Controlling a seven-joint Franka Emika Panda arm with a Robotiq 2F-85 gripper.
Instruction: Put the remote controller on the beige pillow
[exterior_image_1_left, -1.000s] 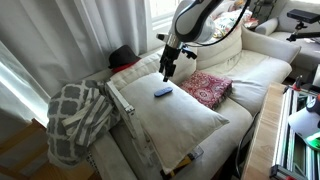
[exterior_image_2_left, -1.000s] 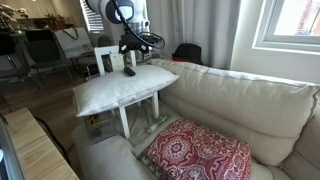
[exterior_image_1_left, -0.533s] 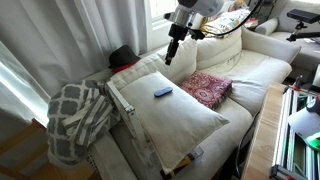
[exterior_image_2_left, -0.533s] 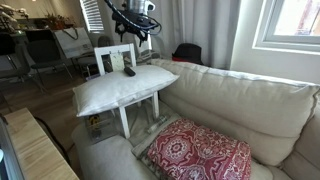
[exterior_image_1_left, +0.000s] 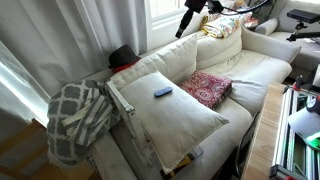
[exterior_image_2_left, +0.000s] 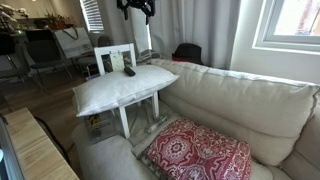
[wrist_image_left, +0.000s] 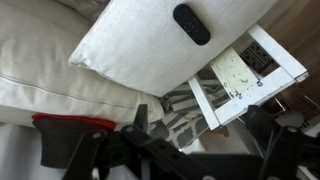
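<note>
The remote controller (exterior_image_1_left: 163, 92) is a small dark bar lying flat on the beige pillow (exterior_image_1_left: 175, 115). It shows in both exterior views (exterior_image_2_left: 129, 71) and in the wrist view (wrist_image_left: 191, 24). The beige pillow (exterior_image_2_left: 120, 88) rests on a white wooden frame on the sofa and also shows in the wrist view (wrist_image_left: 135, 45). My gripper (exterior_image_1_left: 187, 22) is high above the pillow, near the top edge in both exterior views (exterior_image_2_left: 137, 8). In the wrist view its fingers (wrist_image_left: 199, 114) stand apart with nothing between them.
A red patterned pillow (exterior_image_1_left: 207, 87) (exterior_image_2_left: 200, 150) lies on the cream sofa (exterior_image_2_left: 240, 100). A grey-and-white lattice blanket (exterior_image_1_left: 75, 115) (wrist_image_left: 190, 105) hangs beside the white frame (exterior_image_2_left: 112, 55) (wrist_image_left: 250, 70). A black object (exterior_image_1_left: 122, 55) (exterior_image_2_left: 186, 50) sits on the sofa back.
My gripper has risen well up and away from the pillow, toward the window. The remote controller stays lying on the beige pillow.
</note>
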